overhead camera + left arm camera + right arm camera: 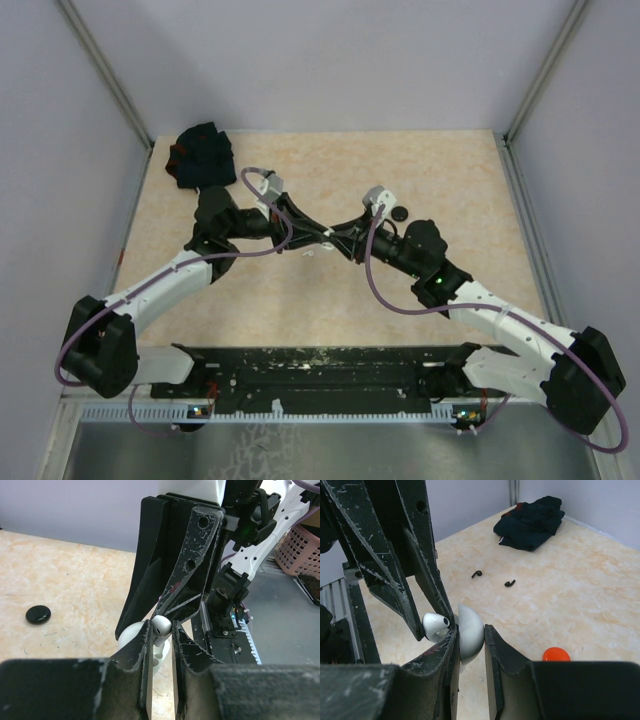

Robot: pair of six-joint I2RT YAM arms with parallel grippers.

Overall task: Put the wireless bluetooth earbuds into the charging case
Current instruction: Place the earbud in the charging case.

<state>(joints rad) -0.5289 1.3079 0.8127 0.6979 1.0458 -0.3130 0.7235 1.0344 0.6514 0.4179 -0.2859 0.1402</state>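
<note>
Pale walls are closing in a beige marbled counter (450, 180), and above its middle the two arms are meeting tip to tip. The left gripper (161, 636) is pinching a white earbud (161, 625): the rounded head is sticking out past the fingertips and the stem is running back down between them. The right gripper (471, 639) is clamping a white charging case (470, 630) edge-on, with the curved shell bulging above its jaws.

Seen from the right wrist, the white earbud is sitting against the left flank of the charging case, touching it or just beside it. I cannot tell where the socket is opening. The coming move is probably hanging on the left arm lining the stem's axis up with that socket while the right arm is holding the case steady.

Two small black hooked pieces (477, 573), a black fabric bundle (530, 522), an orange disc (556, 654) and a black disc (38, 614) are lying on the counter, well apart from the meeting point.
</note>
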